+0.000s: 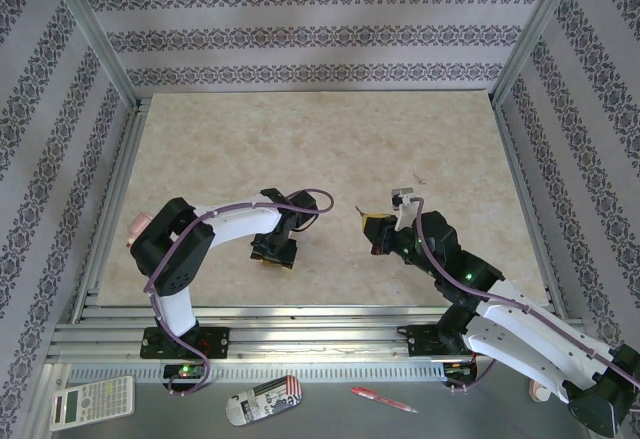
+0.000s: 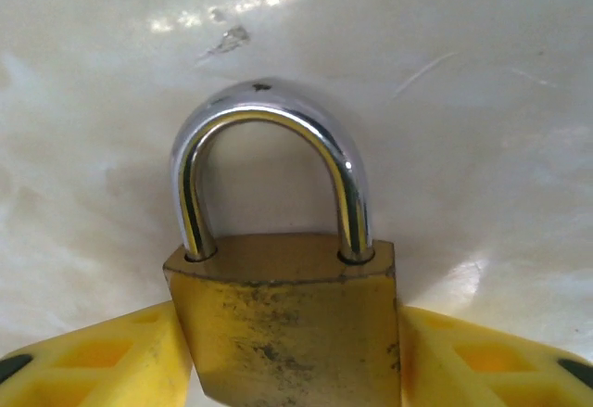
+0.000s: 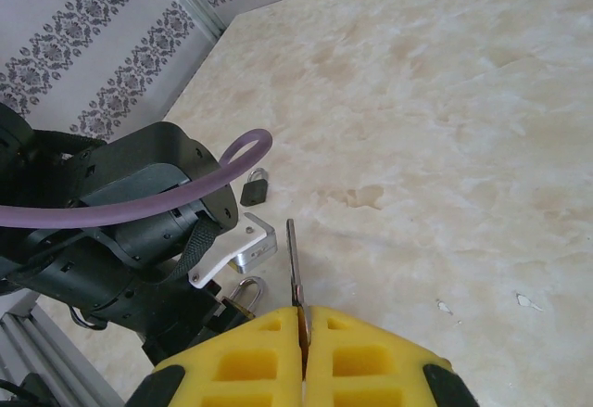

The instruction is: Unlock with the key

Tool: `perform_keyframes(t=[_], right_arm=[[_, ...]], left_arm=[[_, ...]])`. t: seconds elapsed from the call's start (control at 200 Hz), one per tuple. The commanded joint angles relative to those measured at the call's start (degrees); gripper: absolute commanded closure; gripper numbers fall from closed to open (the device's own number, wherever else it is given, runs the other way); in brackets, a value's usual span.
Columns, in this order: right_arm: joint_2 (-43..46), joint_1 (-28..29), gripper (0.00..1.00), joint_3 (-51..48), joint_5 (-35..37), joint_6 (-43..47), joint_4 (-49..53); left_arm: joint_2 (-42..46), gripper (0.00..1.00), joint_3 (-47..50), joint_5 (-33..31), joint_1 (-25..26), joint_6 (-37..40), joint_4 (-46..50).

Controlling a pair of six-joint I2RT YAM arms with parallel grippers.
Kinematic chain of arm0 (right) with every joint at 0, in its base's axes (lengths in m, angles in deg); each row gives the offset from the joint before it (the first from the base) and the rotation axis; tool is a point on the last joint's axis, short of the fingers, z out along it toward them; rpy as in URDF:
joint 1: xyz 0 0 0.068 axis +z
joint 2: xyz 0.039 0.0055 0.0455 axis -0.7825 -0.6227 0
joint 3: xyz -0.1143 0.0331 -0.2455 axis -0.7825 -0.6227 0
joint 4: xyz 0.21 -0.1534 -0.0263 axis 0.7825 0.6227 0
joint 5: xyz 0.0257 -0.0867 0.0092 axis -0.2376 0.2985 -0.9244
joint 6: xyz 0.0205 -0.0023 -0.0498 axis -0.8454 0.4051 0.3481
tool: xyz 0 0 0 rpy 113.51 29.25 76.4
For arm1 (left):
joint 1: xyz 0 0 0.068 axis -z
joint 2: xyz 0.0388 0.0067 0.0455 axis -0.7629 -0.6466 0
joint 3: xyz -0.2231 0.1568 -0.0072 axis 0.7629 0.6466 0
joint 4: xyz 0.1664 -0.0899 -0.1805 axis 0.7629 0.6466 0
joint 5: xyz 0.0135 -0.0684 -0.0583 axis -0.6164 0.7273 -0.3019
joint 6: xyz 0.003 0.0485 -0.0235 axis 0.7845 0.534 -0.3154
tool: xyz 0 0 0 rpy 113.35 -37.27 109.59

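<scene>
Left gripper (image 2: 292, 370) clamped the brass padlock with silver shackle (image 2: 283, 305) by the table's (image 1: 300, 149) near edge. Right gripper (image 3: 304, 319) pinched the thin silvery-grey metal key (image 3: 294, 263).

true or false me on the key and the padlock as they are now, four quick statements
1. The right gripper pinches the key. True.
2. The brass padlock has its shackle sprung open. False: both shackle legs sit in the body.
3. The key is already in the padlock. False: it is held in the air, apart from it.
4. The padlock sits between the fingers of the left gripper. True.
</scene>
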Motion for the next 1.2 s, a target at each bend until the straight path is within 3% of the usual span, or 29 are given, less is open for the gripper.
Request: perform_keyframes(t=[0.0,0.42,0.565,0.744,0.849,0.969,1.194], right_arm=[[0.6,-0.5,1.00,-0.9,0.2,-0.6,-0.6],[0.2,-0.8,1.00,-1.4,-0.2,-0.8,-1.3],[-0.1,-0.9,1.00,-1.1,-0.3,-0.8,-1.3],[-2.4,-1.0,1.00,-1.0,-3.1,-1.9,-3.1],[-2.7,-1.1,1.00,-2.6,-4.9,-5.0,-6.8],[-3.3,-1.2,1.00,-3.4,-7.3,-8.9,-13.0],[-3.9,-1.5,1.00,1.3,-7.9,-10.4,-15.0]], left_arm=[[-1.9,0.48,1.9,-0.2,-0.6,-0.1,-2.3],[1.7,0.80,4.4,0.2,-1.6,0.2,-4.3],[8.8,0.86,5.9,7.3,-1.7,-1.9,-10.4],[18.5,0.89,10.8,20.6,-3.2,-10.2,-29.8],[23.7,0.92,16.3,26.2,-5.6,-19.4,-49.4],[26.1,0.98,20.2,29.4,-7.5,-30.4,-73.0],[21.9,1.00,18.0,30.6,-8.8,-42.3,-103.0]])
